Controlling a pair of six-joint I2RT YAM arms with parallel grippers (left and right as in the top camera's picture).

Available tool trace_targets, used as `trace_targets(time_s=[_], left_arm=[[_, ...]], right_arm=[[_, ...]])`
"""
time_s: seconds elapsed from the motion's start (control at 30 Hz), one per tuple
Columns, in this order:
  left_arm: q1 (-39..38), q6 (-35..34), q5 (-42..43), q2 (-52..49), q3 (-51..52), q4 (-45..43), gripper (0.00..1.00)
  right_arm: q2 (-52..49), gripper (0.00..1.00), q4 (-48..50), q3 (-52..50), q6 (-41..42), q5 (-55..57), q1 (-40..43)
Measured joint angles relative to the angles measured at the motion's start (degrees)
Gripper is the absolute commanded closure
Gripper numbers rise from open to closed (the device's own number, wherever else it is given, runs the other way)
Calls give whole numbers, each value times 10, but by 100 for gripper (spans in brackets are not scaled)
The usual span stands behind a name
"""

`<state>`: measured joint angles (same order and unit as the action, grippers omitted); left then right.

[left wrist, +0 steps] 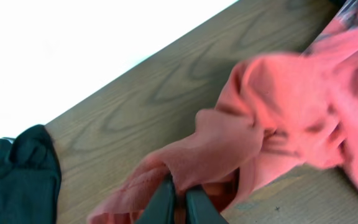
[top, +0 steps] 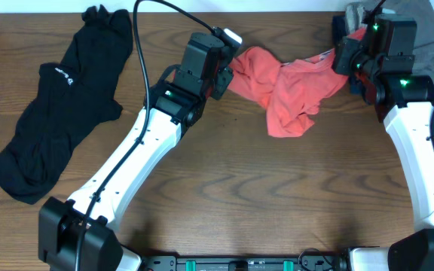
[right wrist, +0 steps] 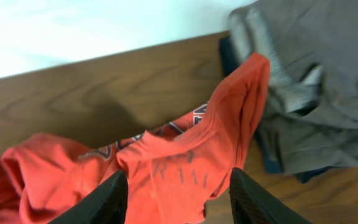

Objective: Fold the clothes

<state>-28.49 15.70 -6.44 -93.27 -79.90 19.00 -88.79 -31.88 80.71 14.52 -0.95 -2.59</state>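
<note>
The main danger is sitting at the right end of the red-orange T-shirt [top: 292, 94]. It is hanging bunched and twisted between the two arms above the middle of the table [top: 239, 196], with its lettering crumpled into the folds. The left gripper [left wrist: 178, 202] is pinching one end of it, its fingers pressed together on a thin ridge of cloth. Such a shallow bite is likely to slip if the arms pull apart to spread the shirt. The right gripper [right wrist: 179, 199] is standing with its fingers [right wrist: 107, 199] apart and shirt fabric filling the gap between them. Whether they are pressing that fabric cannot be told, so a tug from the left could be dragging the cloth out of the right side. The grey garment [top: 428, 38] is lying just behind the right gripper, touching the shirt's edge, and it could be getting caught up in any lift. The left arm is reaching diagonally from the near left corner toward the far middle, wrist angled down at the shirt's left end. The right arm is rising along the right edge and bending inward, its wrist facing the shirt's right end. The black top [top: 59, 113] is lying rumpled and well apart at the far left, not yet folded.
</note>
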Motion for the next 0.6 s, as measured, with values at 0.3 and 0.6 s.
trace_targets(time_s=[0.3,0.6], left_arm=[[0,13,-16,46,0,-74,94],[0,13,-17,154,0,-107,94]], right_arm=[[-1,45,-37,0,-26,-86,-19],[-58,34,-26,-4,-62,-147,-81]])
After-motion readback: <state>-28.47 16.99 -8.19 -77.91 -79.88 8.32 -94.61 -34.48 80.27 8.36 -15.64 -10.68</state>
